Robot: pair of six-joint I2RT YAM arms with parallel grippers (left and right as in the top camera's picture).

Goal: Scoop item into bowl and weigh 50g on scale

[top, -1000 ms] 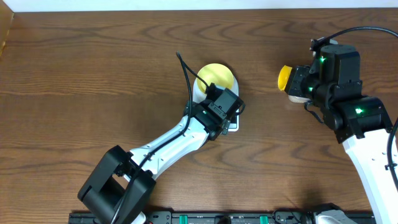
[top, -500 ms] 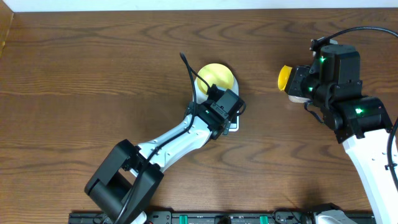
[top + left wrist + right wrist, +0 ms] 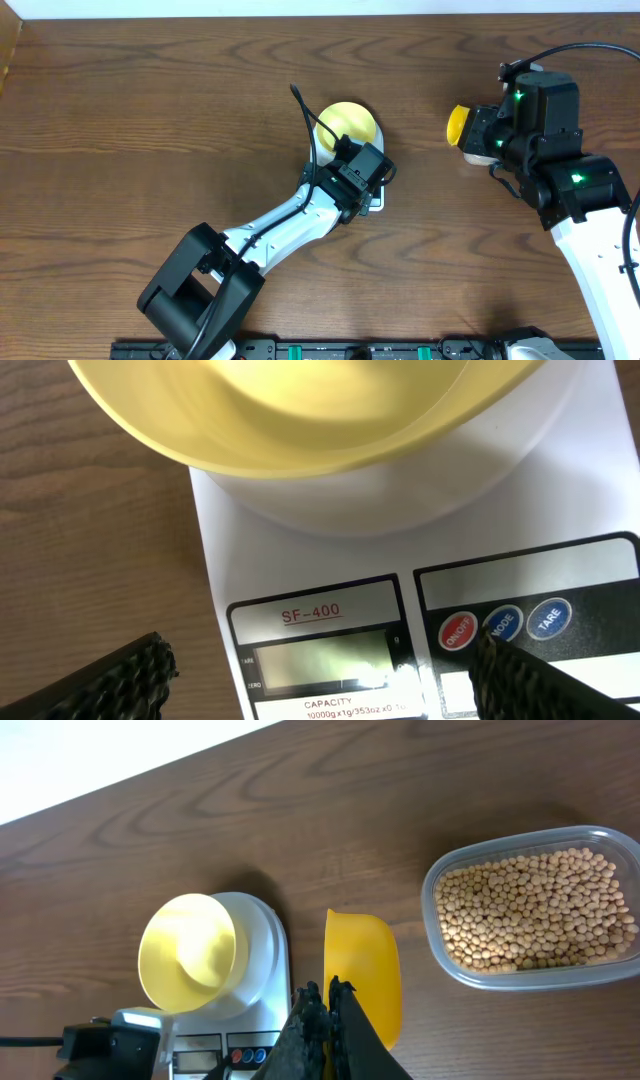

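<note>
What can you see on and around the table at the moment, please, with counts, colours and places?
Wooden table: one, dark brown, under everything.
Rounded-rectangular digital kitchen scale: one, white, mid-table.
Small round bowl: one, pale yellow, on the scale's platform; no beans visible inside.
Clear rounded-rectangular plastic tub: one, transparent, on the table apart from the scale.
Small round beans: many, tan-beige, in the tub.
Plastic measuring spoon: one, yellow, between scale and tub.
Left claw: one, black, open, over the scale's front edge.
Right claw: one, black, shut on the spoon.
</note>
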